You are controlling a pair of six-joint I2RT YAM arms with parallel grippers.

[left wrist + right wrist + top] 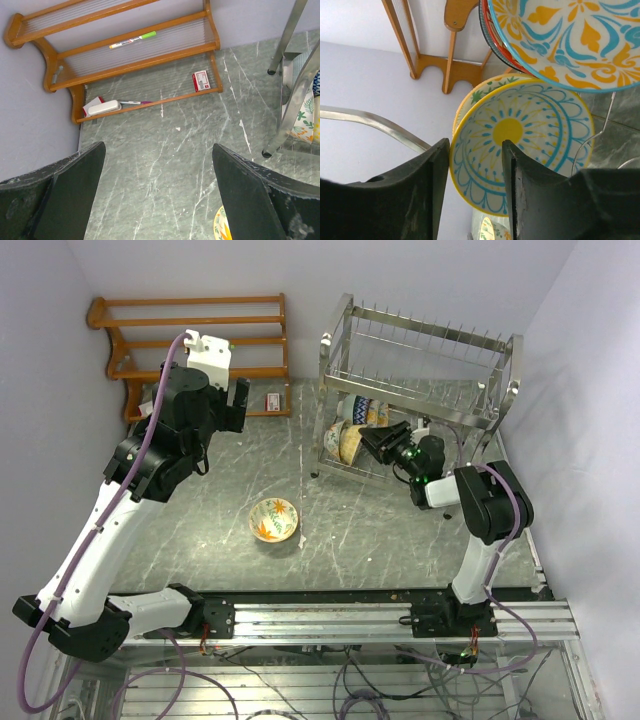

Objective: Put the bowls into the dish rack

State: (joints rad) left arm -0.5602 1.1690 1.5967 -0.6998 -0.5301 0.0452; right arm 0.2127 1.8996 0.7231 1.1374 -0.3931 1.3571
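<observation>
- The wooden shelf point(145, 62) is standing against the back wall at far left, carrying only pens and small boxes; it is not where the bowls belong
- The left end effector point(159, 150) is hovering high over the surface point(350, 540) with its jaws wide apart and nothing between them — released, probably waiting its turn
- One leaf-patterned bowl point(273, 519) is lying face up on the surface between the two arms, well apart from the dish rack point(323, 400) and not yet loaded
- Inside the rack's lower tier, the yellow-teal bowl point(520, 135) is standing on edge with another bowl just behind it, so the prongs are likely propping them upright; the blue-orange bowl point(570, 35) is sitting beside them
- The right end effector point(476, 145) is reaching into that tier — its jaws are parted in front of the yellow-teal bowl and clamping nothing that shows
</observation>
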